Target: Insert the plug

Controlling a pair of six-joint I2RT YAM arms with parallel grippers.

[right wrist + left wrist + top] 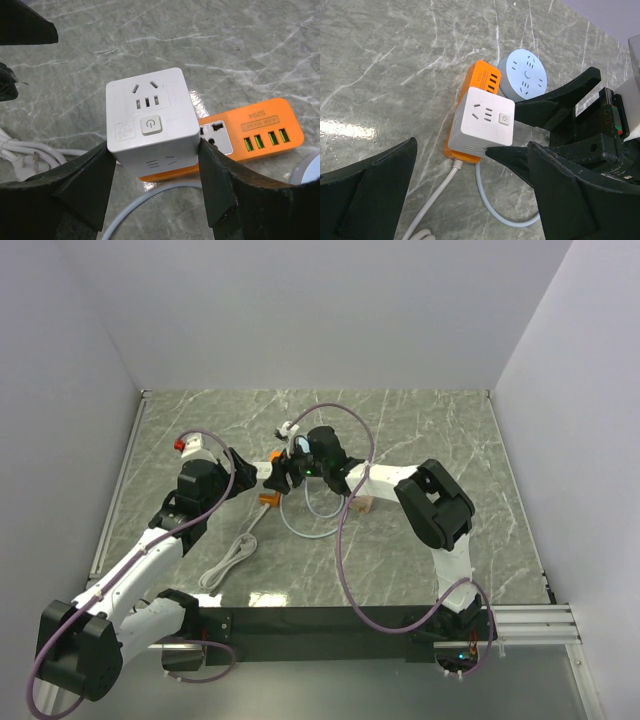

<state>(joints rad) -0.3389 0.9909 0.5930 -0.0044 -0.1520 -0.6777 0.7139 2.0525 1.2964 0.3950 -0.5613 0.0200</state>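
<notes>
Clearly the white plastic cube adapter with a power button on one face [150, 120] is a rigid, light, smooth-sided block. It should not deform under pressure, but its glossy walls could slip or twist if pinched off-centre. The best hold is on two opposite flat sides, low and square, which is how the right hand [152, 167] has it, clamped between both black fingers [90, 175]. The cube sits tilted over the universal socket end of the orange rectangular power strip [260, 135]. Its prongs are hidden underneath, so I cannot tell whether they have met the socket.

Seating it will probably need a firm straight push, and the light strip may slide unless braced. The left hand [465, 195] hangs just beside them with its fingers spread wide, gripping nothing. A round pale blue socket hub [524, 76] lies against the strip's far end, and a white cord [432, 200] trails across the grey marbled desk [380, 60].
</notes>
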